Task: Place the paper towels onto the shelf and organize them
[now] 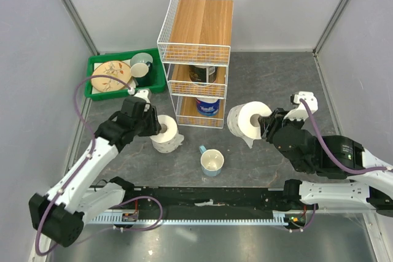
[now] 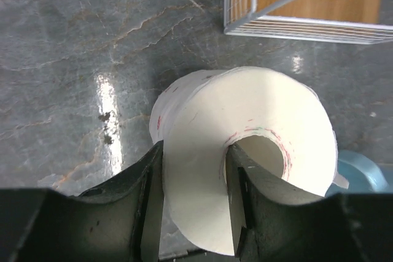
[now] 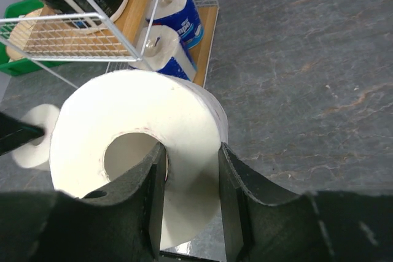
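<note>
Overhead, two white robot arms reach over a grey marbled tabletop (image 1: 264,78), each gripping one white paper towel roll.

The left tool (image 1: 152,124) is clamped on a patterned roll (image 1: 167,132) that sits just in front of the shelf's near left corner. In the left wrist view, this tool (image 2: 193,148) has one black finger inside the hollow core and the other against the outer wall, pinching the paper of the roll (image 2: 264,108) between them. A loose sheet trails from the base of the roll.

The right tool (image 1: 268,124) is clamped the same way on a second, plain roll (image 1: 249,121), to the right of the shelf front. In the right wrist view, the tool (image 3: 191,151) has one finger in the core and one outside the roll (image 3: 141,108). A torn sheet hangs from its lower edge. This roll is held up off the tabletop; whether the left roll rests there cannot be told.

The shelf (image 1: 202,19), a tall white wire rack with three light wooden boards, stands at the middle back. Its top board is bare. A dark-wrapped roll (image 1: 202,73) sits on the middle tier, and two blue-wrapped rolls (image 3: 181,10) (image 3: 166,53) stand on the bottom tier.

A pale blue cup (image 1: 212,162) stands on the tabletop between the arms. A green tray (image 1: 110,57) holding a plate (image 1: 110,77) and a cup lies left of the shelf.
</note>
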`<state>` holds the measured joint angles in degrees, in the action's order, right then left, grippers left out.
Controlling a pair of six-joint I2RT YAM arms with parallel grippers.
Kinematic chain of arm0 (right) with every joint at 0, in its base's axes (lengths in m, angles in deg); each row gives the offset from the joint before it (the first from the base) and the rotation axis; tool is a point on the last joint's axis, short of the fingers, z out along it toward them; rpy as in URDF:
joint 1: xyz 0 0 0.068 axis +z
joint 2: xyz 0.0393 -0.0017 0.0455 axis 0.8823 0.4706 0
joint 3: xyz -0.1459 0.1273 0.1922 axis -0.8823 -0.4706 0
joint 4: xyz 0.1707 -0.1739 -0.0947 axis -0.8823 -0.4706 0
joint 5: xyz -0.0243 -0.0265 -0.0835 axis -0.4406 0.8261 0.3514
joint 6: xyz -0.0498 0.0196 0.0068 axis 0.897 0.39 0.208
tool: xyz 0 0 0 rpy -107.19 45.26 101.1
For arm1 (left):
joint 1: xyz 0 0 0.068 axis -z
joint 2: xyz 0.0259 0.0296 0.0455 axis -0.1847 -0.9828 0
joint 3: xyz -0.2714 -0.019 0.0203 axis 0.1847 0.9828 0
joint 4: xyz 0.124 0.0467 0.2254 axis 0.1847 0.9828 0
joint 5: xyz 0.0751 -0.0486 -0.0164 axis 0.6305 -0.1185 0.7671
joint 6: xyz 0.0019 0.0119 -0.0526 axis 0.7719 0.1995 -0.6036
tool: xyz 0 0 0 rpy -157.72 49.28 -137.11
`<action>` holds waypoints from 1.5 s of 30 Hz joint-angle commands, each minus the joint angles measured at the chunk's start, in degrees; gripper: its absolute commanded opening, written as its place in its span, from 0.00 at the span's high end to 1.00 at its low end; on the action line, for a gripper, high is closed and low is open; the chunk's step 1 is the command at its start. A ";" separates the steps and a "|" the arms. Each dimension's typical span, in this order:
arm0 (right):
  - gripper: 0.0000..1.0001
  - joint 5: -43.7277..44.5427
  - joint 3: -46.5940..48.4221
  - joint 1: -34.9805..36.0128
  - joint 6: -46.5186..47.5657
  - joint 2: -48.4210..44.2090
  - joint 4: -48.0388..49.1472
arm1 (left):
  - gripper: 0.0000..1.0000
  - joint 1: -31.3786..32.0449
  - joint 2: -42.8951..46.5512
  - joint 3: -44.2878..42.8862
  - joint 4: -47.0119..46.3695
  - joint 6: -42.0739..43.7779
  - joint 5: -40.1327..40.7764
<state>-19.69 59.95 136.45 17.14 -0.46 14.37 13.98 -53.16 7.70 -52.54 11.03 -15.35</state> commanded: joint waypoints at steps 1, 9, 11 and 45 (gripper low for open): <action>0.60 6.68 6.55 0.27 -4.45 4.53 -5.67 | 0.67 0.34 8.78 -9.51 7.44 0.97 1.44; 0.61 16.52 12.09 0.27 -6.91 4.37 -7.89 | 0.67 0.25 14.08 -30.23 20.27 1.76 7.50; 0.62 18.11 14.10 0.19 -6.04 3.93 -7.80 | 0.67 0.34 13.73 -34.38 21.43 1.85 7.51; 0.63 22.26 45.13 -4.28 75.88 27.64 53.11 | 0.72 0.25 -16.85 -87.47 5.45 5.98 -5.75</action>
<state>6.63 101.00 135.51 88.00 24.13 62.74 13.98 -68.51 -76.06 -38.40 16.63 -17.34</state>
